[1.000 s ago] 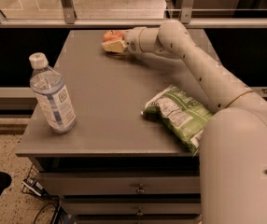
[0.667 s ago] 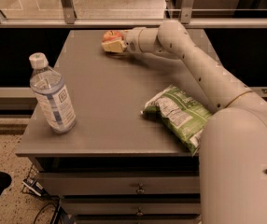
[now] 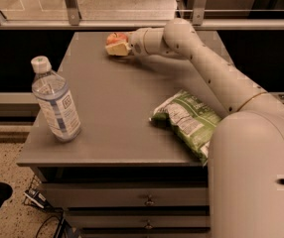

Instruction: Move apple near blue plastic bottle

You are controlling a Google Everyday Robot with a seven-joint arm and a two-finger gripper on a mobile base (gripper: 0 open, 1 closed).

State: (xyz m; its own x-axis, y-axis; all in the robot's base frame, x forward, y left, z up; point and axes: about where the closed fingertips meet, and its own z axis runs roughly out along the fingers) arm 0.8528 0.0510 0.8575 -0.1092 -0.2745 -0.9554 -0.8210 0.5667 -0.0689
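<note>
The red apple [image 3: 115,36] with a yellowish patch sits at the far edge of the grey table [image 3: 107,113], near its middle. My gripper [image 3: 117,44] is right at the apple, reaching in from the right, with its pale tip against the apple's near side. The blue plastic bottle [image 3: 55,101], clear with a white cap and a blue-and-white label, stands upright near the table's front left corner, far from the apple.
A green-and-white chip bag [image 3: 189,123] lies at the table's right side, partly under my arm [image 3: 216,78]. Drawers [image 3: 147,200] are below the tabletop. A metal railing [image 3: 72,6] runs behind the table. Cables lie on the floor at lower left.
</note>
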